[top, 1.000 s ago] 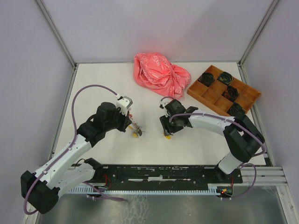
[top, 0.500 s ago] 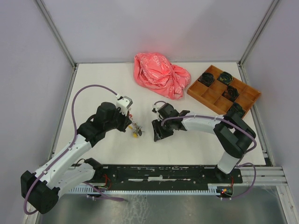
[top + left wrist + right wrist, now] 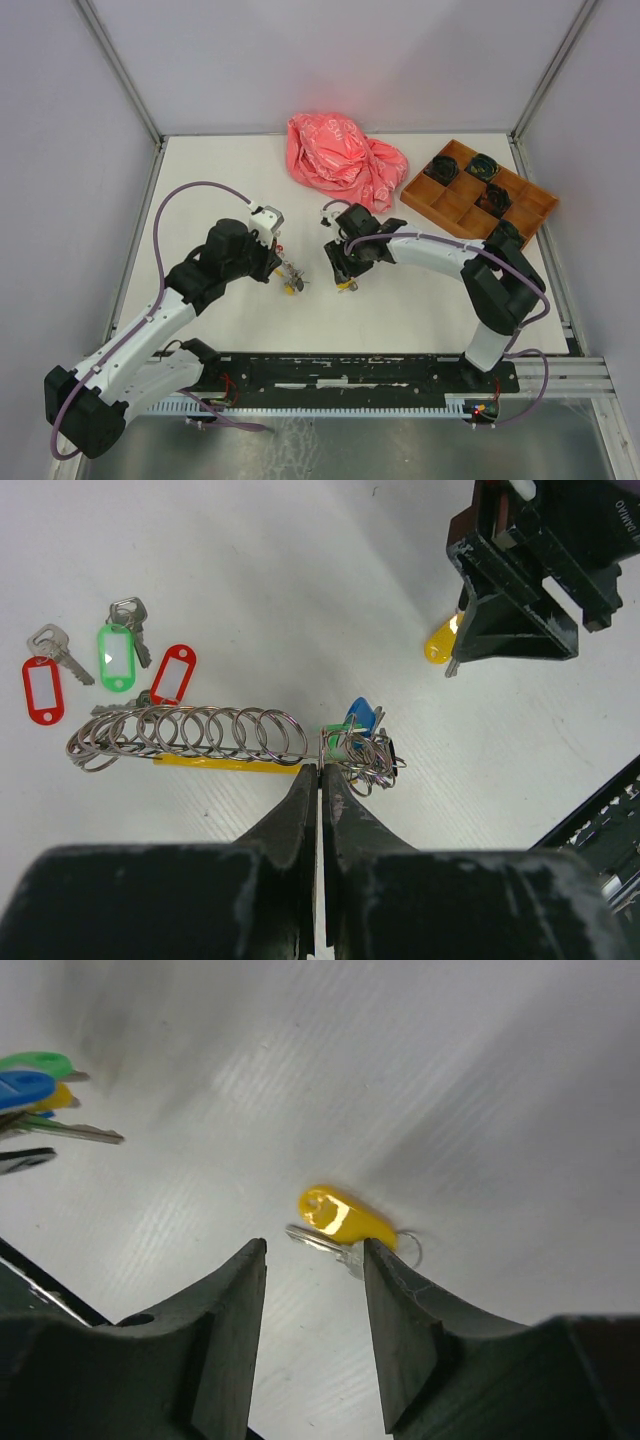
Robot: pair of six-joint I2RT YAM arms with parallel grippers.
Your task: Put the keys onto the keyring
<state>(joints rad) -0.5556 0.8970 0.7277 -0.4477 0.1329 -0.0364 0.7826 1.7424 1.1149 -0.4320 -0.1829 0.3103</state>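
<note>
Left hand (image 3: 320, 772) pinched shut, tips clamped on thin wire of keyring (image 3: 322, 748). Blue tag (image 3: 360, 718) and green tag (image 3: 338, 738) bunched on ring right at fingertips. Row of silver loops (image 3: 200, 735) runs off to one side, yellow strip (image 3: 220, 765) beneath it. Beyond, loose on white surface (image 3: 280, 560): outer red-tagged key (image 3: 42, 688), loose green-tagged key (image 3: 117, 655), inner red-tagged key (image 3: 172, 673). Right hand (image 3: 315, 1255) half-wide, jaws either side of yellow-tagged key (image 3: 345, 1218). That key lies flat, ungripped, apart from keyring.

The left end effector (image 3: 320, 771) is closed, right end effector (image 3: 313, 1248) parted.
</note>
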